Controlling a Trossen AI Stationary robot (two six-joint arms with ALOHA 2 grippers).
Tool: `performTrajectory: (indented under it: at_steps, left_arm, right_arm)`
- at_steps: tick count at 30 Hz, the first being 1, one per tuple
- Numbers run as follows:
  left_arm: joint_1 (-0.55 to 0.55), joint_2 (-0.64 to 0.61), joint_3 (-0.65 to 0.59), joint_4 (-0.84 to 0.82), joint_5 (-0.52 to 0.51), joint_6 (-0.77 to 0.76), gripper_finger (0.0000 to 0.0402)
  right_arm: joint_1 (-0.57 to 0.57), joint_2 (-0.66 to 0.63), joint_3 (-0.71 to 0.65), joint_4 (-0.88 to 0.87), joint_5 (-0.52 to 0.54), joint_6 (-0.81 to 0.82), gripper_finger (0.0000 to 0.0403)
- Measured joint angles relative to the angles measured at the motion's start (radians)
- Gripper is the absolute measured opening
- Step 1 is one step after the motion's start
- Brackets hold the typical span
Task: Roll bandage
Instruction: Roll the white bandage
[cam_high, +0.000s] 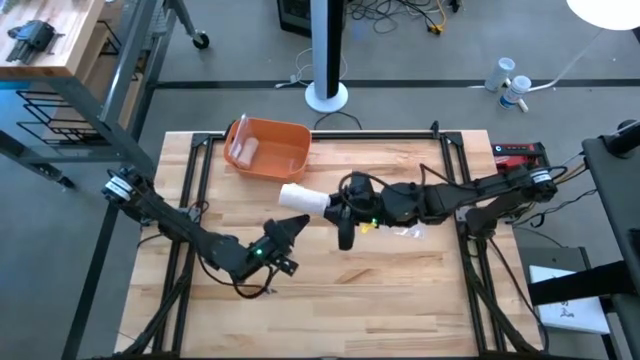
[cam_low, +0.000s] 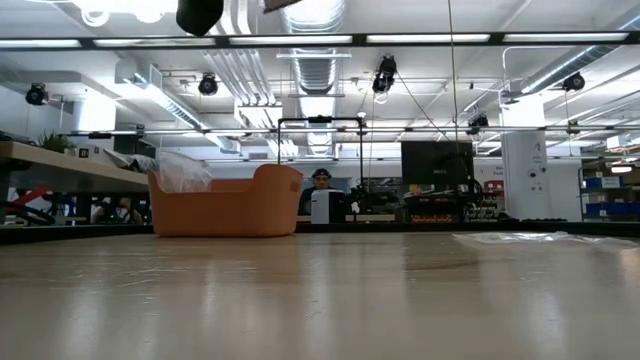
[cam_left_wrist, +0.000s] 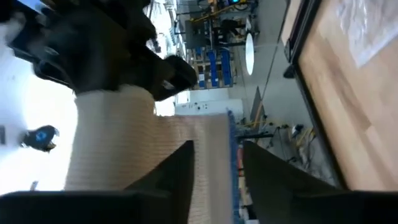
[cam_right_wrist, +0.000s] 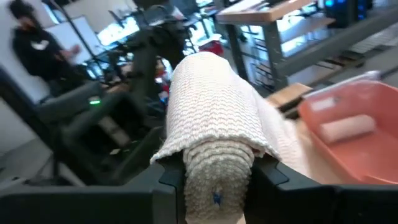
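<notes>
A white knit bandage roll (cam_high: 303, 197) hangs above the table's middle, with my right gripper (cam_high: 332, 204) shut on it from the right. In the right wrist view the roll (cam_right_wrist: 214, 118) sits between the fingers of that gripper (cam_right_wrist: 217, 180), a loose layer draped over it. My left gripper (cam_high: 296, 226) is open and empty just near-left of the roll. Both grippers are above what the low view shows. My left gripper has the bandage's loose layer beyond its two parted fingers (cam_left_wrist: 186, 174); the layer's blue-stitched edge (cam_left_wrist: 231, 155) shows in the narrow gap. The fingers slant toward the far right. The loose layer hangs from the roll, clear of the table. My right gripper pinches the roll's end (cam_right_wrist: 217, 163) between its two fingers, coming level from the table's right and lying along the roll's axis. The roll is lifted clear and sticks out forward from the fingers, with the outer layer (cam_right_wrist: 249, 140) hanging loosely over it.
An orange bin (cam_high: 268, 147) holding a wrapped roll stands at the far edge, behind the grippers. A clear plastic wrapper (cam_high: 410, 232) lies on the table under the right arm. Bare wood lies toward the near edge (cam_high: 330, 310).
</notes>
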Motion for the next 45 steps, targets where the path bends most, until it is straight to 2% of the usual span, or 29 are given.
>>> performTrajectory:
  at_steps: [9,16,24,37,45]
  left_arm:
    - [0.006,-0.013,0.0,0.001,0.013,0.124,0.0233]
    - [0.024,-0.014,-0.002,0.027,0.033,0.132,0.0253]
    - [0.028,-0.013,-0.029,0.047,0.033,0.13,0.0214]
    - [0.028,-0.013,-0.038,0.05,0.036,0.138,0.0131]
    - [0.028,-0.013,-0.038,0.049,0.033,0.186,0.0094]
  right_arm:
    - [0.045,0.014,0.001,0.125,0.018,-0.004,0.0092]
    - [0.065,0.071,0.0,0.201,0.022,0.001,0.0096]
    - [0.068,0.124,-0.001,0.262,0.026,0.013,0.0098]
    - [0.109,0.12,-0.001,0.283,0.063,0.011,0.01]
    - [0.118,0.118,-0.001,0.285,0.067,0.028,0.0094]
